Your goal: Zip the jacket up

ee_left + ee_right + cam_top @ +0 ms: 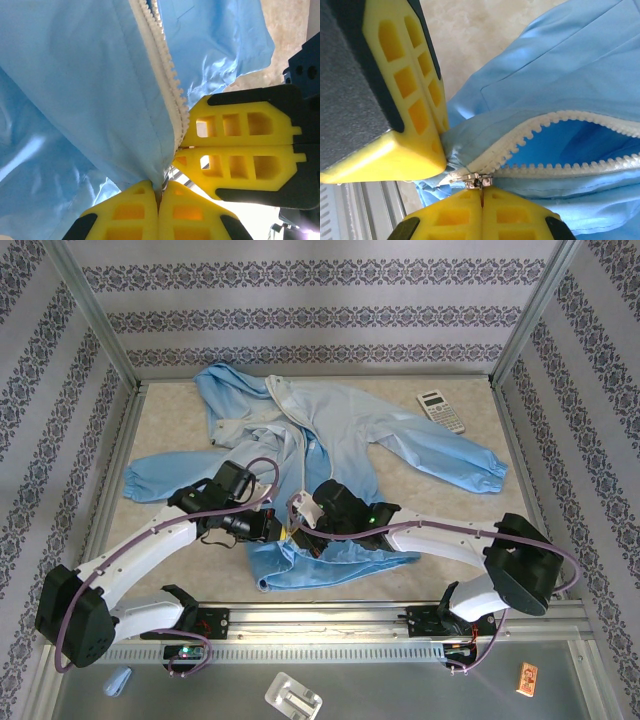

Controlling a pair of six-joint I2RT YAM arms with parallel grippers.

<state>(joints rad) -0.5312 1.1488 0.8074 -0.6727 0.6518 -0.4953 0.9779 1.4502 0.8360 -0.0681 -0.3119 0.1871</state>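
1. While the jacket (345, 435) lies spread on the desk (165, 425), sleeves thrown out to either side and hood toward the far wall, both arms reach to its near hem, at the foot of the front opening.
2. The left pincer (159, 200) is closed, with a fold of blue fabric nipped between its tips at the bottom end of the white zipper strip (162, 70). It looks to be anchoring the hem.
3. The right pincer (482, 204) is closed too, its tips meeting on the small metal slider (477, 181). The pull tab is too small to make out, so I judge the slider held rather than merely touched. The two pincers sit just beside each other.
4. Done so far, by my reading: the slider sits at the very bottom with both sides of the zipper running into it, and both grips are set.
5. Left to do: nearly everything. In the right wrist view the two rows of teeth (555, 120) part just past the slider, with blue lining showing between them. From overhead I can make out no closed stretch up the front. The slider likely has the whole length to travel.
6. A calculator (441, 410) lies on the desk near the far right corner, well apart from the hem and out of the way.
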